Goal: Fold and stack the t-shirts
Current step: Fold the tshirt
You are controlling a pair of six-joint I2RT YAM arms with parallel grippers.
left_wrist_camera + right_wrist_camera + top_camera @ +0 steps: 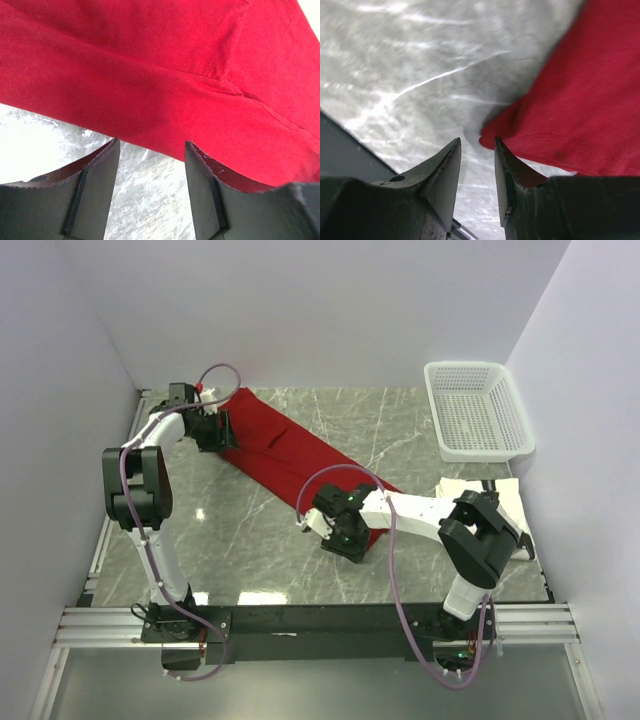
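Note:
The red t-shirt (285, 455) lies folded into a long strip running from the back left toward the middle of the marble table. My left gripper (222, 430) is open at its far left end; in the left wrist view the red cloth (165, 75) lies just ahead of the open fingertips (107, 155), with bare table between them. My right gripper (322, 528) is open at the strip's near end; the shirt's corner (492, 135) sits just past the fingertips. A white folded t-shirt (470, 488) lies at the right, partly under the right arm.
A white plastic mesh basket (478, 410) stands at the back right. Grey walls close in the table on the left, back and right. The black front rail (330, 625) holds both arm bases.

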